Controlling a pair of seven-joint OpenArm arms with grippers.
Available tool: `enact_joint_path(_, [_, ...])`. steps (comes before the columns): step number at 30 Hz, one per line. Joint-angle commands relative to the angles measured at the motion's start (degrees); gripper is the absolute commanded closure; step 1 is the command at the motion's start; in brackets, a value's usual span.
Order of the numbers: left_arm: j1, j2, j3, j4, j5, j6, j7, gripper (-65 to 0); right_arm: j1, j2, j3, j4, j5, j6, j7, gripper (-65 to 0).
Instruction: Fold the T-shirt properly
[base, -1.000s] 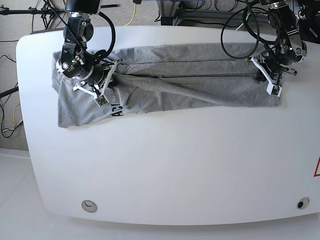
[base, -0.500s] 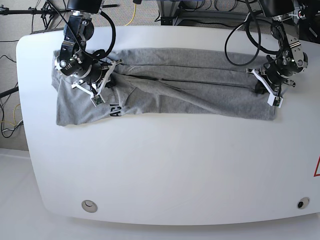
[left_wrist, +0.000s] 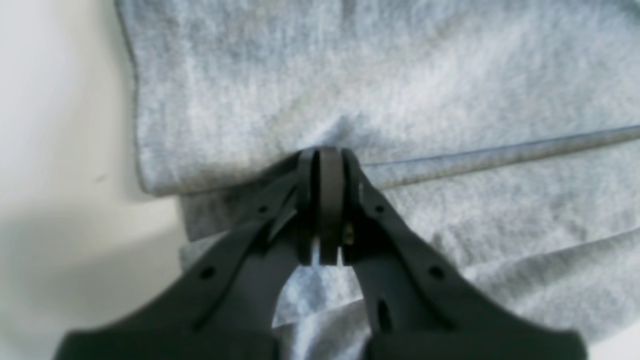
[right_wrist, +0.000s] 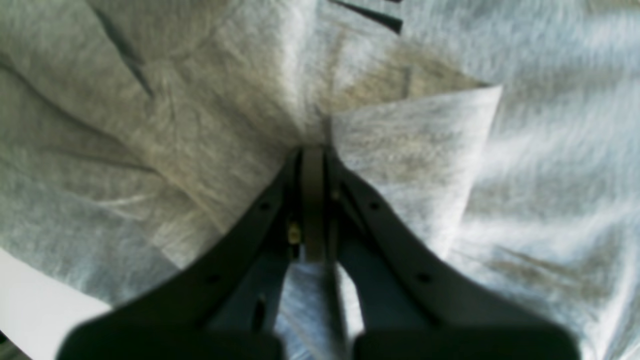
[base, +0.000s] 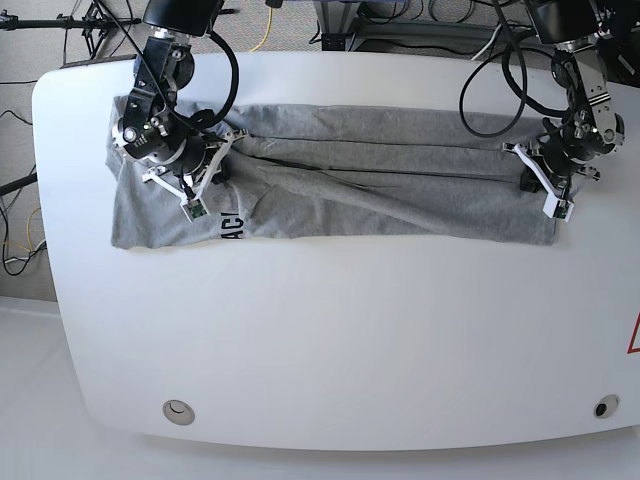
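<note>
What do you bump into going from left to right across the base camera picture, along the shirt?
Bare white table edge → right gripper pinching cloth → black letters → long heather-grey cotton T-shirt → left gripper pinching cloth → bare table again.

You have the T-shirt lying across the far half of the table, stretched in a long band from the base view's left to its right. At the left end of that band sits the right gripper, on top of the cloth, with a wider flap of the shirt spreading toward you below it. At the right end sits the left gripper, just inside the shirt's edge. The 2 grippers are well apart, with the folded band between them. In the left wrist view, 1 layer of cloth lies over another, and bare table shows to the left. The near half of the table lies in front of the shirt.
</note>
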Motion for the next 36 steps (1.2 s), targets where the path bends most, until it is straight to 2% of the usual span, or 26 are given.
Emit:
enact_joint_path(1, [0.28, -0.97, -0.51, 0.30, 1.41, 0.57, 1.15, -0.3, 0.67, -0.54, -0.01, 0.75, -0.35, -0.71, 1.62, 0.0])
enact_joint_path(10, [0.36, -1.59, -0.60, 1.97, 1.24, 0.57, 1.23, -0.3, 0.31, -1.07, -0.18, 1.19, -0.18, -0.89, 2.50, 0.0])
enact_joint_path(18, [-0.08, -1.50, -0.69, 10.76, 1.15, 0.57, 1.32, -0.5, 0.49, -0.98, -0.89, 1.10, -0.18, -0.89, 2.32, 0.0])
enact_joint_path(22, [-0.08, -1.41, -0.78, 15.34, 1.15, 0.57, 1.41, -0.6, 0.49, -0.80, -2.21, 1.19, -0.18, -0.89, 2.32, -5.5])
enact_joint_path(26, [0.01, -1.24, -2.89, 17.88, 0.98, 0.48, 1.41, -1.9, 0.40, -0.80, -2.38, 1.28, -0.18, -0.80, 2.32, -16.8])
enact_joint_path(29, [0.01, -0.45, -5.17, 17.80, 0.36, -0.92, 1.41, -9.6, 0.31, -0.80, -2.38, 1.28, -0.18, -0.80, 2.32, -25.3])
enact_joint_path(32, [0.19, -0.18, -9.13, 17.09, -1.49, -6.50, 1.41, -21.9, 0.31, -0.80, -2.38, 1.28, -0.18, -0.36, 2.32, -31.0])
enact_joint_path(33, [0.28, -0.09, -11.77, 16.30, -2.63, -6.50, 1.41, -29.2, 0.31, -0.80, -2.38, 1.28, -0.18, 0.21, 2.32, -32.5])
enact_joint_path(36, [0.28, 0.43, -15.72, 14.02, -4.12, -6.50, 1.41, -41.4, 0.31, -0.80, -2.38, 1.28, -0.18, 0.21, 2.32, -33.1])
